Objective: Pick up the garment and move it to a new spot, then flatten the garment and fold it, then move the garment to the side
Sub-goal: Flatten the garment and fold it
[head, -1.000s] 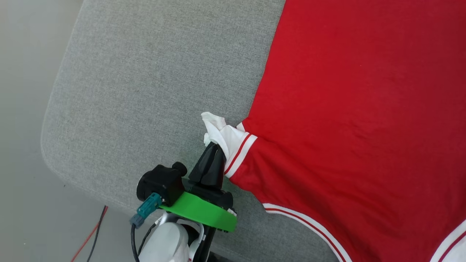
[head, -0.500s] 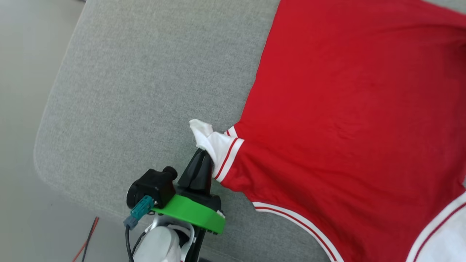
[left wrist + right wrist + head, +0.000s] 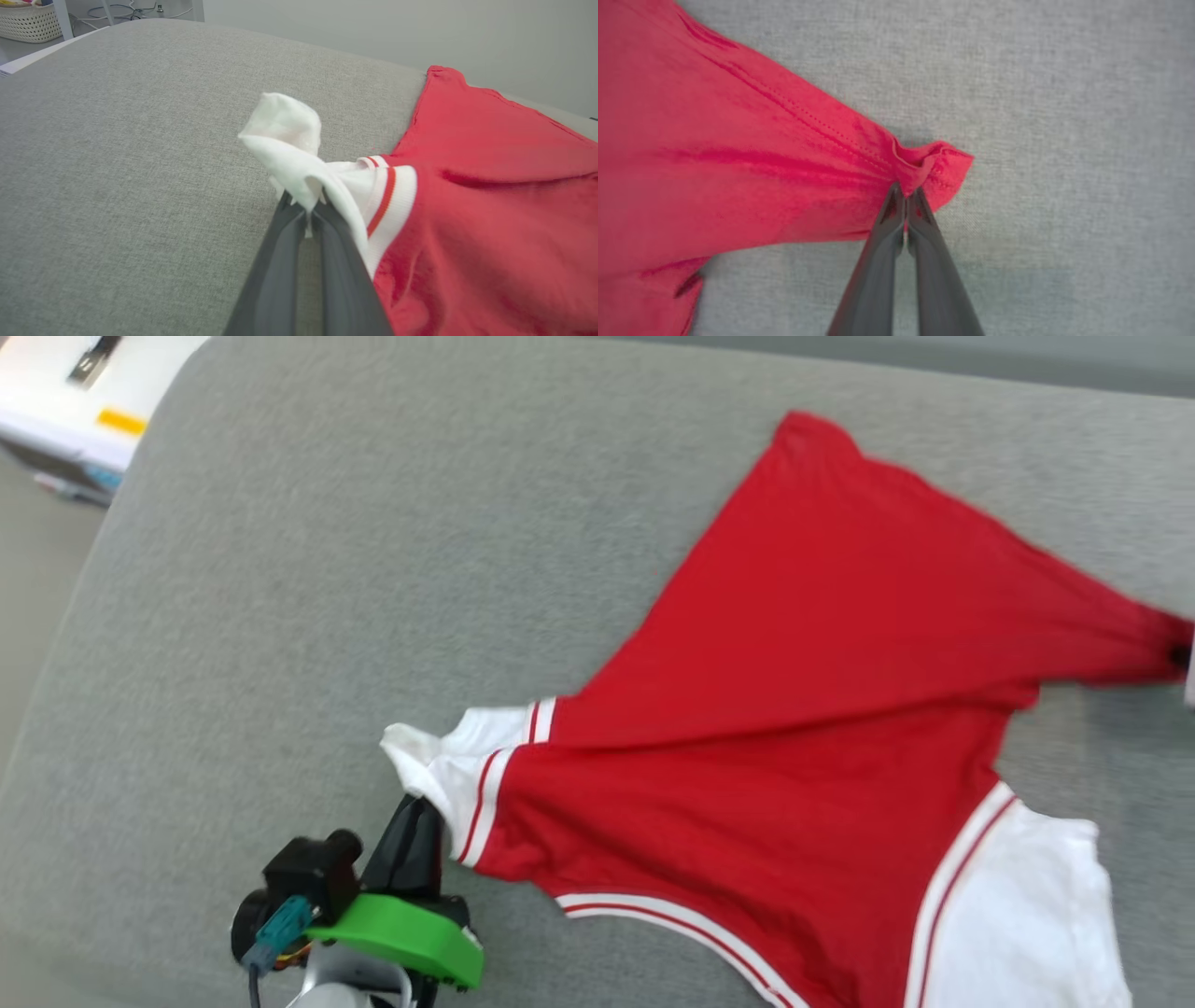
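The red garment (image 3: 822, 728) lies stretched across the grey cushion (image 3: 327, 597), plain red side up, its print hidden. My left gripper (image 3: 422, 805) is shut on the bunched white sleeve (image 3: 448, 770) at the lower left; the left wrist view shows the same grip, left gripper (image 3: 306, 203) pinching the sleeve (image 3: 289, 135). A red corner (image 3: 931, 168) of the garment (image 3: 714, 154) is pinched in my shut right gripper (image 3: 906, 192), pulling the cloth taut. That corner reaches the right edge of the head view (image 3: 1172, 649). The other white sleeve (image 3: 1018, 915) lies flat at the lower right.
The grey cushion has a rounded left edge with pale floor (image 3: 28, 579) beyond it. A white object (image 3: 84, 401) sits off the cushion's top left. A woven basket (image 3: 25, 21) and cables stand far behind in the left wrist view.
The head camera has tilted up and back, so more of the cushion and of the garment now show. The garment is drawn taut between both grippers, with the red corner pulled right.
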Motion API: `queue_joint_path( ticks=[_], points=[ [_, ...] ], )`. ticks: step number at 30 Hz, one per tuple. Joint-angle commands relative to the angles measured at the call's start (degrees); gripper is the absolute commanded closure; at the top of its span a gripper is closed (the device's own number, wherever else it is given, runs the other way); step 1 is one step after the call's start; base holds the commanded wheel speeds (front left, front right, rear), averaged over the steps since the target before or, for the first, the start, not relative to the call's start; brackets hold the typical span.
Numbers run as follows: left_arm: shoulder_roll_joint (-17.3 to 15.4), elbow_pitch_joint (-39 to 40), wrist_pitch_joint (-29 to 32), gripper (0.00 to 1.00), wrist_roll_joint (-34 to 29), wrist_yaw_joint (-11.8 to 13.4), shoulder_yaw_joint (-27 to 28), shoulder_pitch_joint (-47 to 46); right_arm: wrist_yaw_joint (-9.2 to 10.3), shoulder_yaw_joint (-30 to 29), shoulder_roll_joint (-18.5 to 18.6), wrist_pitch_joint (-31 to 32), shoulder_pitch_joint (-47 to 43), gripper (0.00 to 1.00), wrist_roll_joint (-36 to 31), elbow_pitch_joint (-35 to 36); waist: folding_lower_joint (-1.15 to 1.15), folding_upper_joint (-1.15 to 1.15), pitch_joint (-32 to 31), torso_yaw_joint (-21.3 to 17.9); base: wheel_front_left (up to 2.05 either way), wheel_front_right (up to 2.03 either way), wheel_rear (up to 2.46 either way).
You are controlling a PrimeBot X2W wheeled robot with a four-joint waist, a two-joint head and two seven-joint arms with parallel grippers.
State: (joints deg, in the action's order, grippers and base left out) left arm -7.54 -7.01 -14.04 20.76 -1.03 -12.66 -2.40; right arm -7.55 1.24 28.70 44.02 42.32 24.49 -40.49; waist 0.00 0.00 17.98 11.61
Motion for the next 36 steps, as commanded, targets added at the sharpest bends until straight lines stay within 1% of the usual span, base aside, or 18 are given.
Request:
queue_joint_path(
  ticks=[1,4,6,9,13,15,18,21,22,23,24,27,29,32,34,36],
  points=[
    [-0.82,0.05,0.33,1.00,0.67,0.67,0.71,1.06,0.06,-1.58,0.74,-0.49,-4.56,1.00,1.37,2.66,0.00,0.00,-6.57,-6.96,0.00,0.00,0.00],
    [-1.74,0.32,1.00,1.00,1.27,1.29,1.74,2.69,0.06,-5.47,0.02,-0.88,-13.04,1.00,2.99,9.25,0.00,0.00,-8.24,-9.10,0.00,0.00,0.00],
    [-2.30,0.62,1.51,1.00,1.82,1.62,2.40,3.89,0.06,-9.32,-1.77,-0.82,-19.75,1.00,3.91,14.19,0.00,0.00,-9.20,-10.57,0.00,0.00,0.00],
    [-2.82,0.95,2.37,1.00,2.24,1.83,2.63,5.00,0.06,-14.76,-5.11,-0.67,-28.63,1.00,4.01,20.45,0.00,0.00,-10.13,-11.66,0.00,0.00,0.00],
    [-3.37,1.05,3.34,1.00,2.69,1.85,2.64,5.94,0.06,-21.31,-11.71,0.85,-39.58,1.00,2.62,29.23,0.00,0.00,-10.75,-12.58,0.00,0.00,0.00],
    [-3.55,0.78,3.68,1.00,2.97,1.71,2.56,6.20,0.06,-24.35,-15.93,1.93,-44.48,1.00,2.06,33.10,0.00,0.00,-10.88,-12.82,0.00,0.00,0.00],
    [-3.65,0.35,3.92,1.00,3.13,1.57,2.26,6.30,0.06,-28.18,-21.81,2.81,-49.64,1.00,1.10,36.56,0.00,0.00,-11.02,-12.81,0.00,0.00,0.00],
    [-3.71,0.11,4.09,1.00,3.15,1.43,1.89,6.16,0.06,-29.56,-24.58,2.59,-52.64,1.00,1.14,37.56,0.00,0.00,-10.83,-12.72,0.00,0.00,0.00],
    [-3.71,0.01,4.11,1.00,3.16,1.38,1.75,6.07,0.06,-29.83,-25.15,2.06,-53.09,0.66,1.82,37.69,0.00,0.00,-10.75,-12.72,0.00,0.00,0.00],
    [-3.71,-0.10,4.17,1.00,3.16,1.30,1.59,5.98,0.06,-30.01,-25.41,1.57,-53.30,0.53,2.26,37.45,0.00,0.00,-10.66,-12.70,0.00,0.00,0.00],
    [-3.69,-0.22,4.21,1.00,3.15,1.25,1.42,5.83,0.06,-29.87,-25.58,0.73,-53.45,0.00,2.41,37.16,0.00,0.00,-10.58,-12.66,0.00,0.00,0.00],
    [-3.64,-0.47,4.22,1.00,3.10,1.18,1.05,5.40,0.06,-29.56,-25.76,-4.10,-52.44,0.00,3.17,36.85,0.00,0.00,-10.32,-12.49,0.00,0.00,0.00],
    [-3.56,-0.54,4.18,1.00,3.07,1.18,0.83,5.05,0.06,-29.02,-25.79,-8.47,-51.20,0.00,3.22,37.08,0.00,0.00,-10.08,-12.29,0.00,0.00,0.00],
    [-3.38,-0.41,4.02,1.00,2.99,1.34,0.57,4.56,0.06,-27.34,-25.71,-16.66,-47.79,0.00,3.01,38.03,0.00,0.00,-9.58,-12.01,0.00,0.00,0.00],
    [-3.20,-0.22,3.96,1.00,2.91,1.29,0.22,4.05,0.06,-25.52,-25.21,-22.13,-45.23,0.00,2.94,38.55,0.00,0.00,-9.09,-11.51,0.00,0.00,0.00],
    [-3.00,-0.05,3.74,1.00,2.86,1.24,-0.02,3.41,0.06,-23.31,-23.46,-26.86,-42.79,0.00,3.00,38.21,0.00,0.00,-8.57,-11.00,0.00,0.00,0.00]
  ],
)
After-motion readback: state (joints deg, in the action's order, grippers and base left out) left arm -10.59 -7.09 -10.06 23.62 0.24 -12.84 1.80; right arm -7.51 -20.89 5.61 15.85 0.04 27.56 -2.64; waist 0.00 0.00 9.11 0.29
